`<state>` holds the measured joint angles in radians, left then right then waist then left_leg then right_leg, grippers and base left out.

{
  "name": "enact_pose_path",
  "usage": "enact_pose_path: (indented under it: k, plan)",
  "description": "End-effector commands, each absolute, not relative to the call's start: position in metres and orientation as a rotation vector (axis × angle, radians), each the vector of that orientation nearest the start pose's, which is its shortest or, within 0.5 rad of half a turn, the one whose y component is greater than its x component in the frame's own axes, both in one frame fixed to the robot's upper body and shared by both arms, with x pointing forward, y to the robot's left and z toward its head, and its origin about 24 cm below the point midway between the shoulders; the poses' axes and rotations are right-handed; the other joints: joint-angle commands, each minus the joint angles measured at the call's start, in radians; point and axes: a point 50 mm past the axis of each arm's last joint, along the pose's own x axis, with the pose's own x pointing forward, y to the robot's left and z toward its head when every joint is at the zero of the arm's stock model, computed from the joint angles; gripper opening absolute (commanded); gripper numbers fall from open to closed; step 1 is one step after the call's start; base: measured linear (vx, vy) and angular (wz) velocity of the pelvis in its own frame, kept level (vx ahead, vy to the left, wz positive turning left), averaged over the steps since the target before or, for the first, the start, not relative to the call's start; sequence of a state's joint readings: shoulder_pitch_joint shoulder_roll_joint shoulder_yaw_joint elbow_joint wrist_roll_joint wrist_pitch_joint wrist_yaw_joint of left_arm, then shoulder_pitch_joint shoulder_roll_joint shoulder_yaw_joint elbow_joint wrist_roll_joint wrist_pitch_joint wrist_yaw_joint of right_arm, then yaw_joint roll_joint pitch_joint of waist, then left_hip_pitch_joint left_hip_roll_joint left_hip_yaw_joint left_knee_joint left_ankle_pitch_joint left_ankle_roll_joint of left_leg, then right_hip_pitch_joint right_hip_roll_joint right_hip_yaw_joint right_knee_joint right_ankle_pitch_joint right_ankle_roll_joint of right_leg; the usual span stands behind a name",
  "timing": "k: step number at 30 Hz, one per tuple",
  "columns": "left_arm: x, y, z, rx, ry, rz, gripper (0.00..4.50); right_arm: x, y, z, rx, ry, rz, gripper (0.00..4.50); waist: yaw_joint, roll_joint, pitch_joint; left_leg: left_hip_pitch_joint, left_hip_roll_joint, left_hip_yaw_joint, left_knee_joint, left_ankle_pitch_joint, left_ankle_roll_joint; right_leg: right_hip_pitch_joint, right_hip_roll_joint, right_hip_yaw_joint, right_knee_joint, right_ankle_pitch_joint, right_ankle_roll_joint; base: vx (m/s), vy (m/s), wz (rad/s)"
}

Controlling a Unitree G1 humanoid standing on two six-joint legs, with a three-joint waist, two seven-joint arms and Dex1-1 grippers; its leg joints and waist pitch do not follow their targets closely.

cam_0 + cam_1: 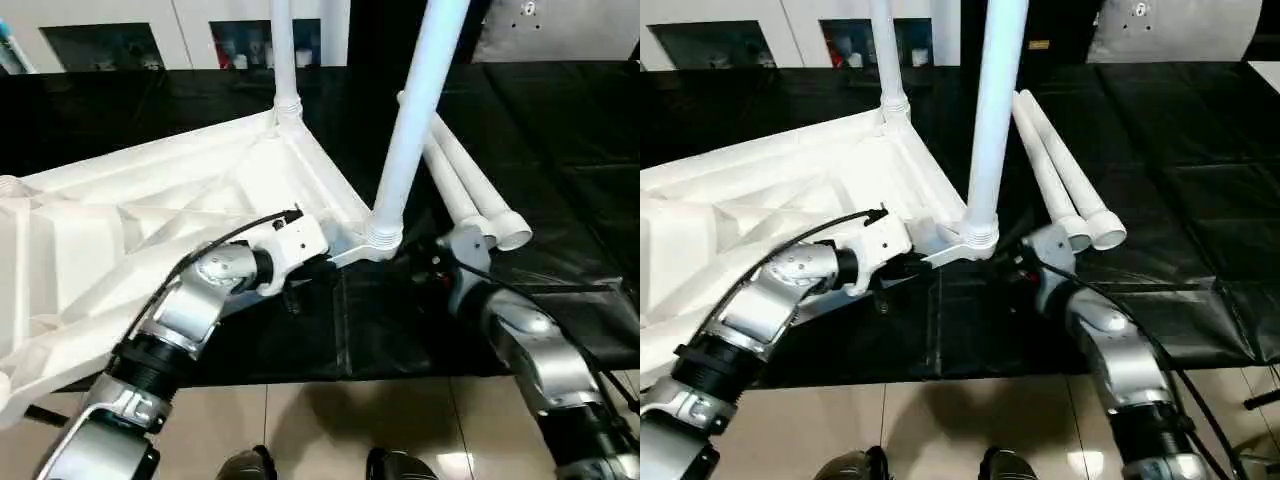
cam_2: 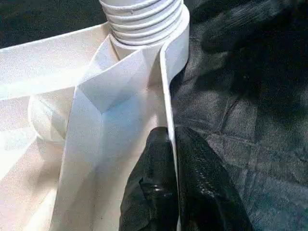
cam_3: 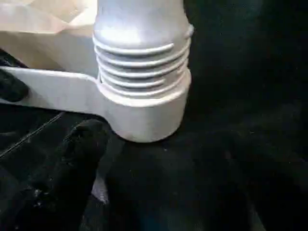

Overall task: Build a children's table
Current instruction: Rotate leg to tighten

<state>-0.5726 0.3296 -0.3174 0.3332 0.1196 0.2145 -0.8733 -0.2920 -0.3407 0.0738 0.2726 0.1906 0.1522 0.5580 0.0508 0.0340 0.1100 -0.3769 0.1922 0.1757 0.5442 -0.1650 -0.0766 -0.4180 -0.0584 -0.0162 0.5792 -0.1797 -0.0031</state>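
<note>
The children's table [image 1: 150,210] lies upside down on the black worktop [image 1: 560,130], its ribbed underside facing up and its near corner close to the worktop's front edge. Two legs stand upright in corner sockets: one at the near corner [image 1: 415,110] and one at the far corner [image 1: 283,55]. Two loose legs [image 1: 470,185] lie side by side on the worktop, just beside the near upright leg.

The left gripper [image 2: 171,139] pinches the table's thin side wall near that near corner socket [image 2: 144,29], its black fingers [image 2: 202,183] closed on the rim from both sides. The right gripper [image 1: 432,262] sits low beside the same socket, apart from it; its fingers stand wide. One dark finger [image 3: 72,163] shows before the ribbed leg base [image 3: 142,57].
</note>
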Motion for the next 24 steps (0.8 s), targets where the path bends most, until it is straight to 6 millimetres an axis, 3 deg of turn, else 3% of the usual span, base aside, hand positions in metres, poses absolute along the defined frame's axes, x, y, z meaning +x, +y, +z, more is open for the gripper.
enact_pose_path:
  k: [1, 12, 14, 24]
  plan:
    - [0.322, 0.110, 0.072, 0.628, 0.316, -1.116, 0.00, 0.298, -0.179, 0.061, -0.133, 0.151, 0.621, 4.46, 0.001, -0.004, -0.068, 0.008, 0.022, 0.000, -0.041, -0.130, 0.083, 0.064, -0.052, 0.027, -0.047, 0.019, -0.259, 0.000, 0.000, 0.00]
    - [0.319, 0.113, 0.067, 0.651, 0.330, -1.207, 0.00, 0.294, -0.191, 0.071, -0.148, 0.144, 0.697, 4.46, 0.003, -0.008, -0.077, 0.007, 0.026, 0.000, -0.029, -0.097, 0.114, 0.066, -0.055, 0.027, -0.034, 0.060, -0.289, 0.000, 0.000, 0.00]
    - [0.317, 0.113, 0.067, 0.652, 0.332, -1.221, 0.00, 0.294, -0.191, 0.072, -0.153, 0.144, 0.720, 4.46, 0.003, -0.014, -0.079, 0.007, 0.026, 0.001, -0.027, -0.093, 0.120, 0.068, -0.055, 0.027, -0.032, 0.062, -0.291, 0.000, 0.000, 0.00]
    - [0.311, 0.117, 0.064, 0.674, 0.338, -1.305, 0.00, 0.290, -0.190, 0.074, -0.169, 0.162, 0.813, 4.46, 0.008, -0.014, -0.080, 0.007, 0.026, 0.001, -0.024, -0.129, 0.104, 0.063, -0.058, 0.029, -0.036, -0.052, -0.270, 0.000, 0.000, 0.00]
